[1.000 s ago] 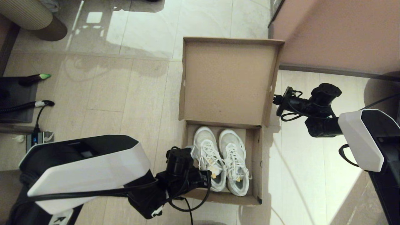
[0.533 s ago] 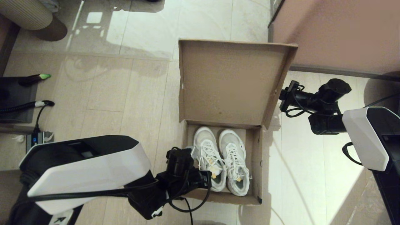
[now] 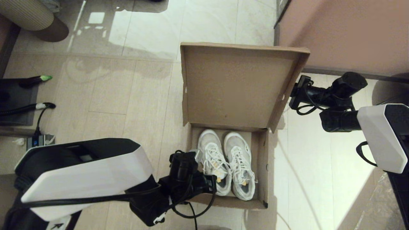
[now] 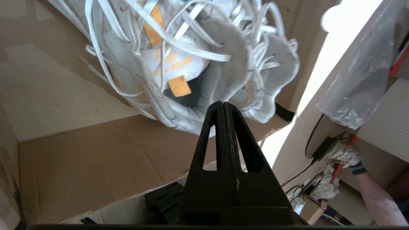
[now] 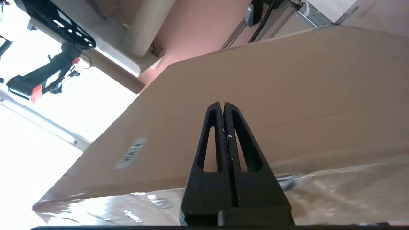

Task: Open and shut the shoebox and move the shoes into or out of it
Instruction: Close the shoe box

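Note:
The brown cardboard shoebox [image 3: 262, 166] stands open on the floor, its hinged lid [image 3: 231, 84] raised at the far side. Both white sneakers [image 3: 213, 163] [image 3: 239, 166] lie side by side inside, toes toward the lid. My right gripper [image 5: 222, 104] is shut and empty, its tips against the lid's outer face [image 5: 287, 95] near a small white label [image 5: 131, 153]; from the head it sits behind the lid's right edge [image 3: 292, 95]. My left gripper [image 4: 222, 103] is shut, its tips at the heel collar of the left sneaker [image 4: 191, 64], at the box's near left corner [image 3: 211, 183].
A large pinkish-tan block with a grey rim [image 3: 345, 32] stands close behind the right arm. Black gear and a cable [image 3: 16, 102], a power strip [image 3: 40, 140] and a ribbed beige cylinder [image 3: 27, 12] are on the left of the tiled floor.
The lid has swung further up toward upright, and my right gripper has moved right and farther back with it. The left gripper and the shoes have stayed put.

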